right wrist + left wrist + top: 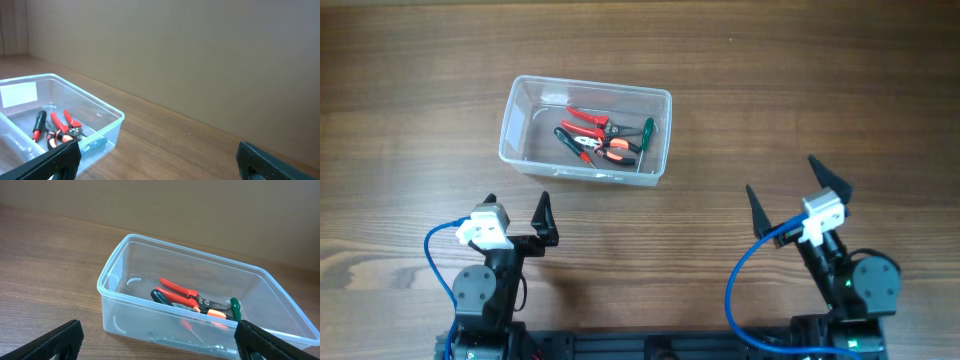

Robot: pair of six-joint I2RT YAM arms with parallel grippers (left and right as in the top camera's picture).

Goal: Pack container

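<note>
The clear plastic container [525, 140] sits on the wooden table, behind and between the arms. Inside lie red-handled pliers [588, 118], black and orange pliers [600, 150] and a green-handled tool [646, 132]. It also shows in the left wrist view [115, 305] and the right wrist view [107, 122]. A black and red screwdriver lies by its near wall. My left gripper [517, 212] is open and empty, just in front of the container. My right gripper [798, 188] is open and empty, to the container's right.
The wooden table [770, 80] stretches around the container. A plain beige wall [200, 50] stands behind the table. Blue cables [745, 270] loop at both arm bases near the front edge.
</note>
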